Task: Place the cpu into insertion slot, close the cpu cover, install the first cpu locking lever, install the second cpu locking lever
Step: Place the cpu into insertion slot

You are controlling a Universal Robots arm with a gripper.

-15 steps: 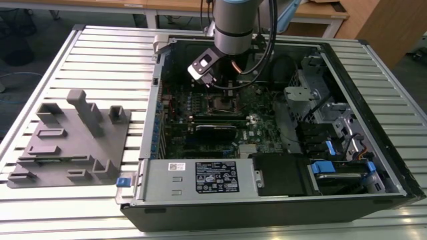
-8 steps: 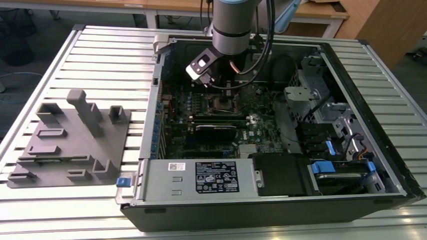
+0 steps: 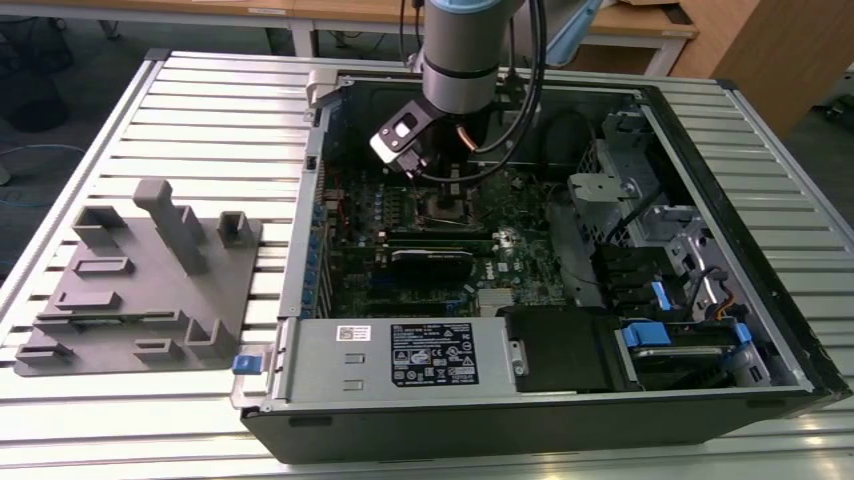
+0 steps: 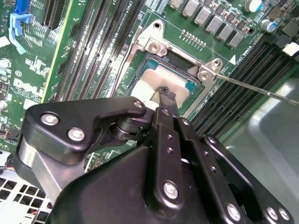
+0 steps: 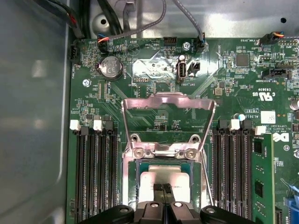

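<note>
Black two-finger pincer (image 5: 163, 189) pressed together, nothing pinched, tips on or just above the small flat square cpu (image 5: 148, 184) with its dull silver-grey top; contact not resolvable. Cpu lying inside the square black insertion slot (image 5: 164, 164) with silvery rim, looks level in both wrist views. Step in hand, by judgement: seating the chip. Best done with a light, straight-down touch at centre and no sideways drag over the contacts; worth checking for an even gap to the rim on all four sides and no raised corner. Thin silvery square-frame cpu cover (image 5: 168, 99) tilted open from its hinge just beyond the slot, not closed. Thin steel wire lever (image 4: 261, 92) sprung free beside it. Long narrow black memory slots (image 5: 96, 172) flanking both sides on the green motherboard (image 5: 224, 79). Further out, in the exterior view: open black computer case (image 3: 534, 440) lying on a slatted aluminium table (image 3: 200, 90), grey moulded fixture block (image 3: 147, 270) at the exterior view's left, wooden desks (image 3: 627, 25) behind.
</note>
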